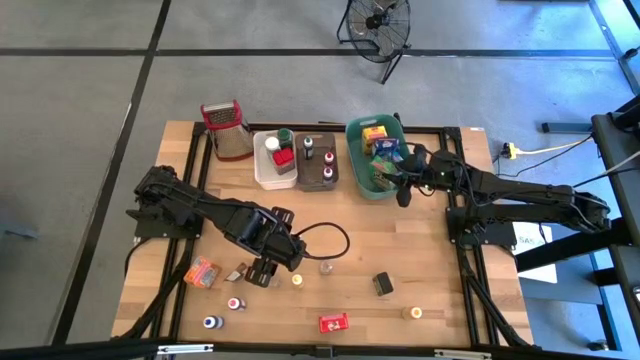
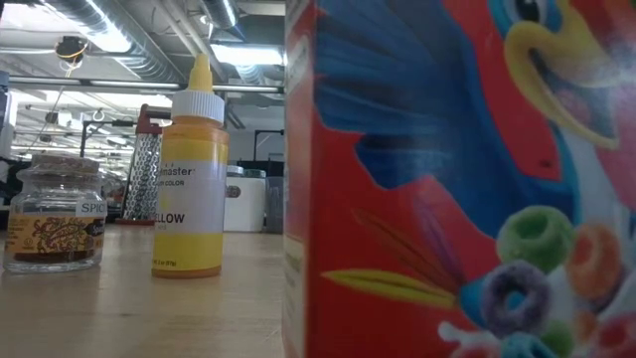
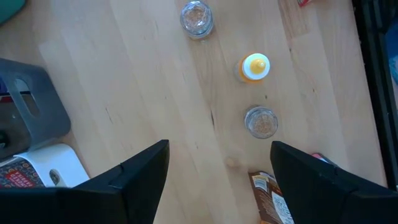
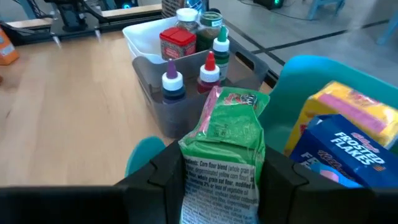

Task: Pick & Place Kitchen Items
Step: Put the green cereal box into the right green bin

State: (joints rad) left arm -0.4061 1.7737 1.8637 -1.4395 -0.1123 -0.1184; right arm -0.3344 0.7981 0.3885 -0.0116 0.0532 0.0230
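The right gripper [image 4: 221, 180] pinches a small green cereal box [image 4: 227, 146] between its two dark fingers, holding it over the near rim of the teal bin [image 1: 356, 165] at the far right of the counter [image 1: 420, 250]. The box looks thin and light, a cardboard box somewhat crumpled above the pinch; I judge it will dent and could slip if squeezed only at an edge, so a hold across its middle, as here, seems best. In the bin lie a Frosted Flakes box [image 4: 348, 155] and a yellow-pink box [image 4: 351, 106], stiff cardboard and easy to crush. The left gripper [image 3: 217, 168] hangs spread wide over the near left of the counter, holding nothing. Beyond its fingers stand a small yellow dropper bottle [image 3: 254, 67] and two little glass jars [image 3: 260, 121], hard, smooth and probably slippery; each is best taken around its body, below the cap.
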